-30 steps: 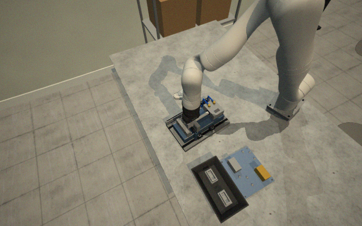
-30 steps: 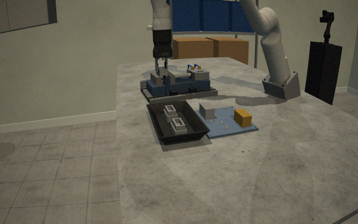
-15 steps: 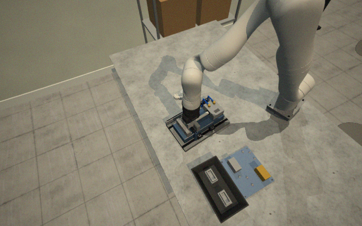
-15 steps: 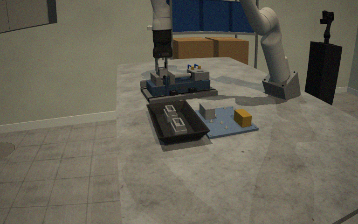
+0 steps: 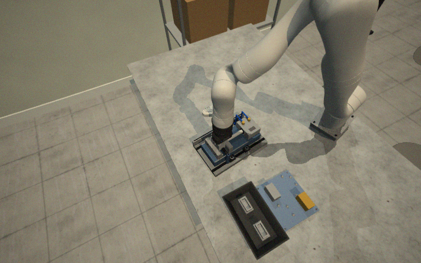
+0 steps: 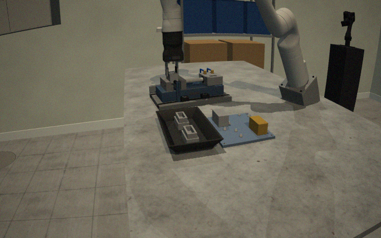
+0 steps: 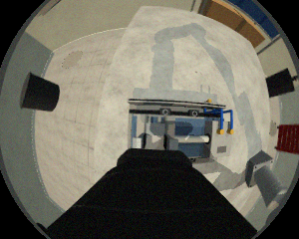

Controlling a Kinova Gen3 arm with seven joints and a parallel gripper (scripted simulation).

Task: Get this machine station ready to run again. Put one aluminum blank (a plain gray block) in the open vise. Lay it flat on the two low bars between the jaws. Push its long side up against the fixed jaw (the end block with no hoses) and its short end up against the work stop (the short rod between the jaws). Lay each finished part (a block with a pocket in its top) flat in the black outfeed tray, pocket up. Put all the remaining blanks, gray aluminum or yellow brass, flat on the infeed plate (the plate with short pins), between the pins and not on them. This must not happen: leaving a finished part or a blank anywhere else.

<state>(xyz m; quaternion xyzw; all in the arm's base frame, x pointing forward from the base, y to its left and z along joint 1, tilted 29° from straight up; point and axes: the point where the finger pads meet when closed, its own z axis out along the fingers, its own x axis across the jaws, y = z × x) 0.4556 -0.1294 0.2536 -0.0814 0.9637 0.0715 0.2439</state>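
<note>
My gripper is shut on a gray blank, low between the vise's fixed jaw and moving jaw. Whether the blank touches the bars or the work stop is hidden. Two finished parts lie pocket up in the black tray. A gray blank and a yellow brass blank rest apart on the blue infeed plate.
The vise's hosed end block carries blue hoses with yellow fittings. Short pins stand on the infeed plate between the blanks. The tray sits against the plate's left side. A small white part sticks out from my arm's wrist.
</note>
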